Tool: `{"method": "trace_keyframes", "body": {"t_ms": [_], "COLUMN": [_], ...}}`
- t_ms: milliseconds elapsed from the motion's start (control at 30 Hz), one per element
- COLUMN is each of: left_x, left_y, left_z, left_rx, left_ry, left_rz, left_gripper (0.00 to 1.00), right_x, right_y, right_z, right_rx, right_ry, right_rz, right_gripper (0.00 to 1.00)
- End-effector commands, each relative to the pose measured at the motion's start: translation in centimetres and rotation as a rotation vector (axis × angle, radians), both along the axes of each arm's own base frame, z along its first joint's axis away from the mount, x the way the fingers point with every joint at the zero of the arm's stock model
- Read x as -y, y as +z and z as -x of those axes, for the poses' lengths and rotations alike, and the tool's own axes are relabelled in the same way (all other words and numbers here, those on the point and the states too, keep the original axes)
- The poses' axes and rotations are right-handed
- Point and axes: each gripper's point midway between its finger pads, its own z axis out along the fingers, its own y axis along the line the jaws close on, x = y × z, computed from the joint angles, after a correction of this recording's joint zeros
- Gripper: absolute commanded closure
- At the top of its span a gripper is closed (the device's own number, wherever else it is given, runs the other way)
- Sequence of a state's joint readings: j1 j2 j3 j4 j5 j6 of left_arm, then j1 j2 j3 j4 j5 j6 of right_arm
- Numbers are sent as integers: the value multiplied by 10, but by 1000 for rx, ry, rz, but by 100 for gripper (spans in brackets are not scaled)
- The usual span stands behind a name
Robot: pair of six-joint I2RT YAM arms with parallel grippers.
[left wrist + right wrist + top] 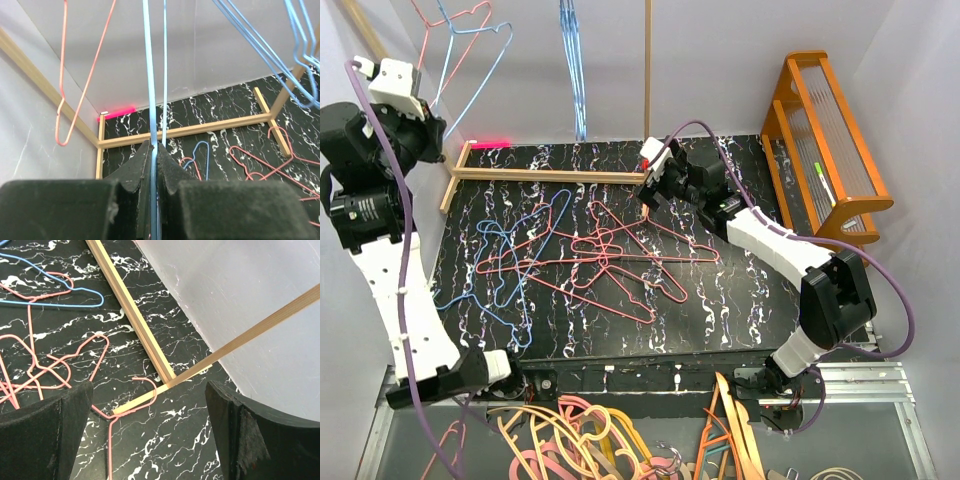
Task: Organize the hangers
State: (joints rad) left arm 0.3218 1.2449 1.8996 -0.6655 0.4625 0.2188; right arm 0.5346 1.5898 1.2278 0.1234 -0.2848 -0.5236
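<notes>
While the black marbled surface (740, 320) has that wooden frame (550, 175) along its far edge, where are the hangers (610, 260) actually sitting, and which arm gets the next one? (jo)

Mostly in a tangled heap mid-surface. They're thin wire triangles with hook tops, pink-red ones overlapping light blue. A few blue ones (573, 70) hang up top behind the frame. Right arm is way nearer the heap's far end imo. (sam)

And the claws? (jo)

Right claw (147, 390) is spread wide with nothing in it, hovering over the frame's right corner. One pink hanger (109, 450) lies flat under it. Its hook (154, 387) curls right by the frame corner, between the two pads, and the neck runs back toward the wrist, so the long axis goes along the claw's reach, not across it. I'd guess a straight drop and a pinch near the twisted neck. Left claw (151, 150) is up at the far left, pinched tight on a light blue hanger (148, 75), the wire running up out of shot. Can't tell if it's hooked on anything. (sam)
</notes>
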Motion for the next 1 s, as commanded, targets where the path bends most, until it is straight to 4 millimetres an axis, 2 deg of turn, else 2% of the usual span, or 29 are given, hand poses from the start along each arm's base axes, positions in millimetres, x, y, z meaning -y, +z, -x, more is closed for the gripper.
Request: {"method": "trace_keyframes", "body": {"t_ms": [0, 300, 433, 633, 800, 967], "left_x": [-8, -4, 12, 33, 50, 70], "left_y": [36, 40, 26, 9, -6, -27], "left_z": [-22, -69, -90, -111, -123, -126], "left_rx": [118, 131, 96, 62, 30, -27], "left_ry": [4, -57, -83, -106, -117, -153], "left_rz": [-22, -65, -114, -155, -208, -258], "left_gripper": [100, 100, 100, 100, 100, 100], "right_x": [-2, -3, -1, 3, 7, 10], "right_y": [31, 32, 30, 29, 26, 23], "right_z": [4, 1, 3, 7, 11, 15], "right_rx": [43, 59, 58, 66, 63, 59], "right_ry": [1, 0, -2, -8, -11, -14], "right_rz": [-96, -99, -95, -84, -77, -72], "right_gripper": [2, 2, 2, 2, 2, 1]}}
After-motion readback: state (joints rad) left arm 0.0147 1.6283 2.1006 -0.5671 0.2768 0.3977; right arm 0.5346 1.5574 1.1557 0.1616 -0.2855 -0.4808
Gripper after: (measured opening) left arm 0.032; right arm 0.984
